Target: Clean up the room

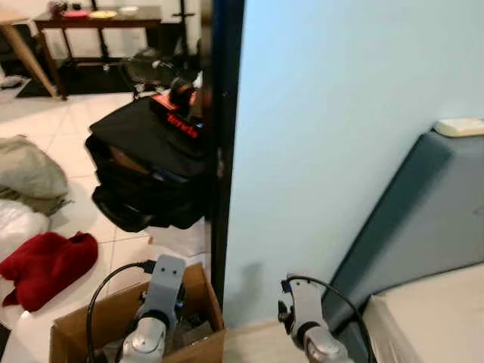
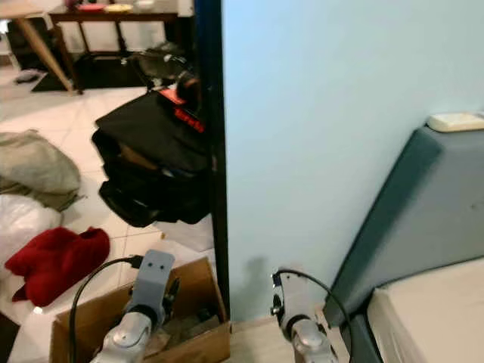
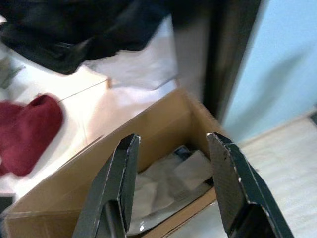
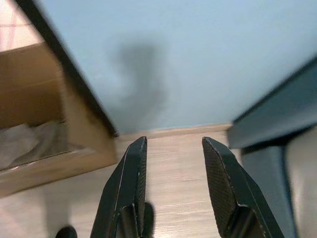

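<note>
Cardboard, plain brown and creased, forms the open box (image 1: 72, 325) at the robot's lower left, standing at the foot of the dark door edge (image 1: 221, 151); crumpled pale paper (image 3: 163, 183) lies inside it. The left gripper (image 3: 171, 188) hangs over the box's open top, its two black fingers (image 3: 119, 183) spread apart and holding nothing. The right gripper (image 4: 171, 188) hovers above pale wood-grain floor (image 4: 183, 163) close to the light blue wall (image 1: 333, 113), fingers likewise apart and empty.

Past the box the floor is glossy white tile (image 1: 83, 113). A soft red cloth (image 1: 47, 265) lies crumpled on it just beyond the box, with a white bag (image 1: 15, 227) and a limp grey-green bundle (image 1: 29, 170) farther left. A bulky black fabric bag (image 1: 147, 170), with red lettering on top, slumps against the door edge, a flat white sheet (image 1: 181, 238) at its base. At the far end stands a dark wooden table (image 1: 98, 23) with dishes on top.

On the right a smooth grey-blue panel (image 1: 423, 212) leans against the wall, with a small cream object (image 1: 460, 127) on its top edge and a pale flat surface (image 1: 431, 318) below. Between the box and the panel runs a narrow strip of wood floor; the tile between cloth and black bag is the wider open way.
</note>
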Controlling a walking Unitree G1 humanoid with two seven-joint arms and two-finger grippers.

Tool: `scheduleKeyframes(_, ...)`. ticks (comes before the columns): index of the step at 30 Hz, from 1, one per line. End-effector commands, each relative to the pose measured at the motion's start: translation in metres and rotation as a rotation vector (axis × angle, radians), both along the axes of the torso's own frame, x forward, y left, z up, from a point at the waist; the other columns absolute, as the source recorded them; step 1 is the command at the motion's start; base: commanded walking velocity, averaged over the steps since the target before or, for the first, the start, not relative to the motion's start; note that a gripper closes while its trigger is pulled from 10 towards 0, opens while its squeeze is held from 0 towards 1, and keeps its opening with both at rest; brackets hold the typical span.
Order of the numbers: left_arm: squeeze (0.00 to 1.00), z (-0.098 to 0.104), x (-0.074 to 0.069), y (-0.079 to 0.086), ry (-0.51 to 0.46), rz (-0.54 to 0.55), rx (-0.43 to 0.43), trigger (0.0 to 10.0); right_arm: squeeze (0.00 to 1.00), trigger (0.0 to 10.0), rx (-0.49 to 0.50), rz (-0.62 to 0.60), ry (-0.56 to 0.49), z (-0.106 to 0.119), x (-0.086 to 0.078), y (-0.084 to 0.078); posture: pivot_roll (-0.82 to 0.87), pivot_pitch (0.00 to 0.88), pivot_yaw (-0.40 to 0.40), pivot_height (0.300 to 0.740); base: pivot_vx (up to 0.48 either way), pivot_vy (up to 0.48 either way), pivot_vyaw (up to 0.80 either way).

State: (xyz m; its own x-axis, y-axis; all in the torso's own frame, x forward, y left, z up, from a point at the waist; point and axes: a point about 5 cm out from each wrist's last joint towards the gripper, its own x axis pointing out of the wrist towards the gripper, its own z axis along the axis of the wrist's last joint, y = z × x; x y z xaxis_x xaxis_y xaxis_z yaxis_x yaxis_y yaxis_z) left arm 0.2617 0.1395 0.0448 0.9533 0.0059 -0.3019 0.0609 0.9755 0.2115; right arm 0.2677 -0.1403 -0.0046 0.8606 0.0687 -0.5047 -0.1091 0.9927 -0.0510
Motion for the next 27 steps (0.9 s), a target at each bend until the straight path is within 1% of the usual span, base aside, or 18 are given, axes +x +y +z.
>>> scheduleKeyframes(1, 0.0, -0.0037, -0.0033, 0.0011, 0.026, -0.01, 0.01, 10.0, 0.0, 10.0, 0.007, -0.014, 0.012, -0.0013, -0.002, -0.0012, 0.0, 0.105, -0.035, 0.74, 0.0, 0.0, -0.8)
scheduleKeyframes(7, 0.0, -0.0048, -0.0047, -0.0022, 0.041, -0.052, 0.005, 10.0, 0.0, 10.0, 0.002, -0.019, 0.012, -0.001, -0.003, -0.0029, 0.0, 0.105, -0.033, 0.74, 0.0, 0.0, -0.8)
scheduleKeyframes(13, 0.0, -0.0035, -0.0043, -0.002, 0.028, -0.048, 0.008, 10.0, 0.0, 10.0, 0.0, -0.028, 0.013, -0.0005, -0.0036, -0.0047, -0.01, 0.11, -0.033, 0.74, 0.0, 0.0, -0.8)
scheduleKeyframes(17, 0.0, -0.0017, -0.0035, -0.0033, 0.016, -0.037, -0.015, 10.0, 0.0, 10.0, -0.005, -0.027, 0.012, 0.0, -0.0039, -0.0061, -0.01, 0.11, -0.034, 0.74, 0.0, 0.0, -0.8)
scheduleKeyframes(27, 0.0, -0.0006, -0.0043, -0.0061, 0.019, -0.052, -0.035, 10.0, 0.0, 10.0, -0.004, -0.032, 0.015, -0.0001, -0.005, -0.0064, -0.01, 0.11, -0.028, 0.74, 0.0, 0.0, -0.8)
